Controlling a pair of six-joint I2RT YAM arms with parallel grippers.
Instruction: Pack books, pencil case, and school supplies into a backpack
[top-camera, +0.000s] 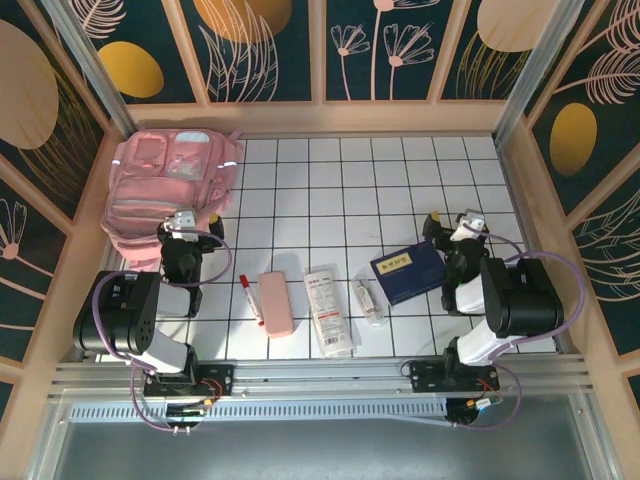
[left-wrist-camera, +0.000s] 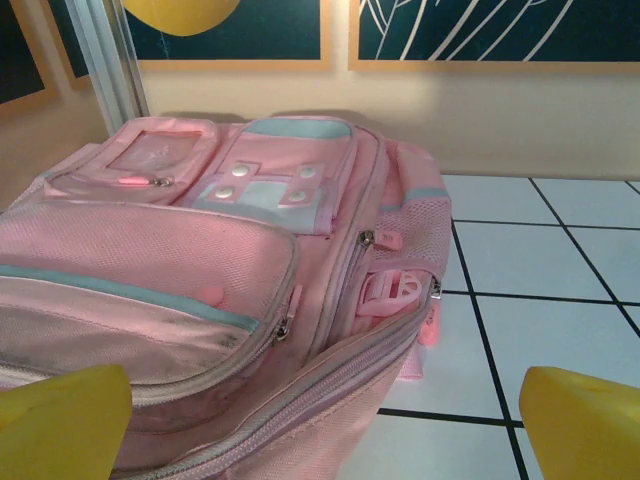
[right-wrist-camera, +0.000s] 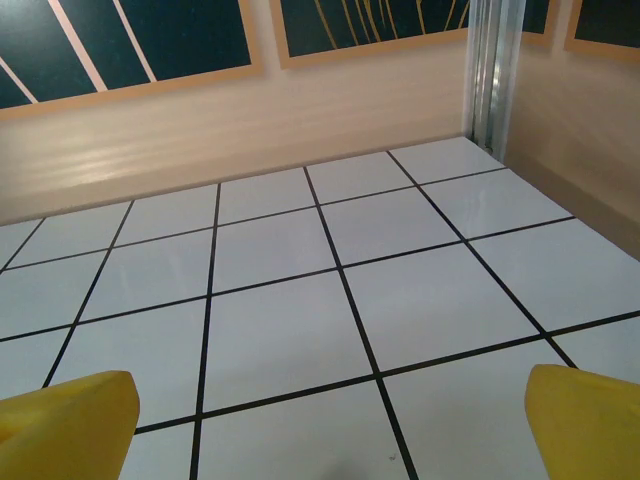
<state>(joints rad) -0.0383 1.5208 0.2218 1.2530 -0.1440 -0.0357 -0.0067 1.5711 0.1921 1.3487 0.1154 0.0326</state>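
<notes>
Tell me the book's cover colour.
The book is dark navy with yellow lettering; the top external view shows it best.

Bright, even overhead light; soft glare on the white table (right-wrist-camera: 300, 330); close yellow fingers (right-wrist-camera: 70, 420) blurred.

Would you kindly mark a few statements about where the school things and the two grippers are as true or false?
1. The pencil case lies between the marker pen and the white packet. True.
2. The book is already inside the backpack. False: it lies on the table, to the right of the packet.
3. The left gripper is open and faces the backpack. True.
4. The right gripper is shut on the marker pen. False: it is open over bare tiles.
5. The backpack sits on the table's right side. False: it is in the far left corner.
</notes>
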